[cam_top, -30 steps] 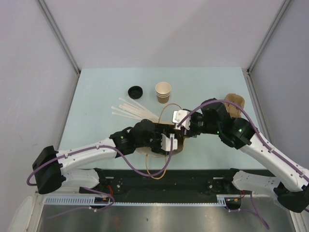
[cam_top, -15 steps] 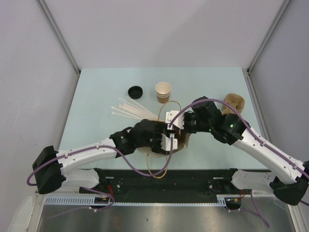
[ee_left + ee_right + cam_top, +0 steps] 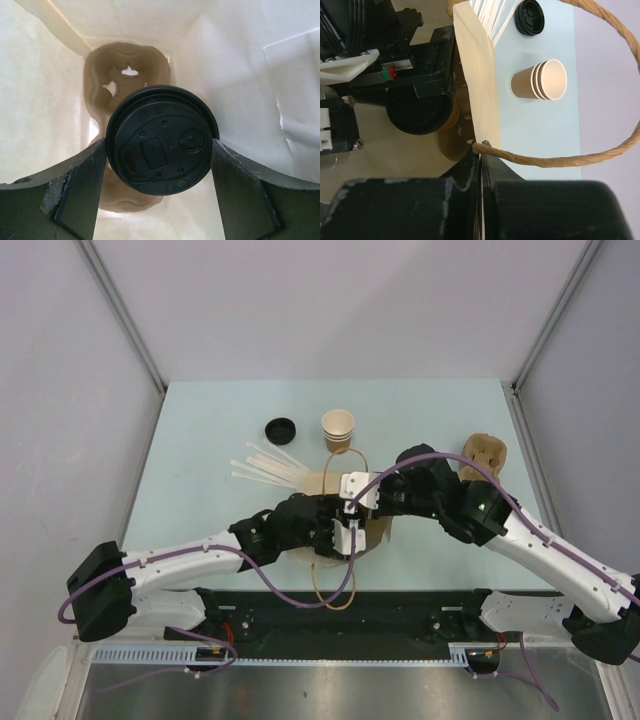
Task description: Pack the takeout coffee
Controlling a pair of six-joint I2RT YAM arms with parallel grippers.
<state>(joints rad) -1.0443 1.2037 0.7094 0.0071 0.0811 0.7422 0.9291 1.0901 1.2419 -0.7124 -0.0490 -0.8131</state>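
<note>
Cup-in-bag step: black-lidded kraft-paper coffee cup (image 3: 162, 137) is pinched by left end effector (image 3: 159, 165); cream paper bag (image 3: 476, 75) rim by right end effector (image 3: 481, 160); lowering needed.

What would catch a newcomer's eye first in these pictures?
The left gripper holds the takeout coffee, black lid up, inside the paper bag, over a pulp cup carrier at the bag's bottom. The right gripper pinches the bag's rim. On the table beyond stands a stack of lidless cups.
</note>
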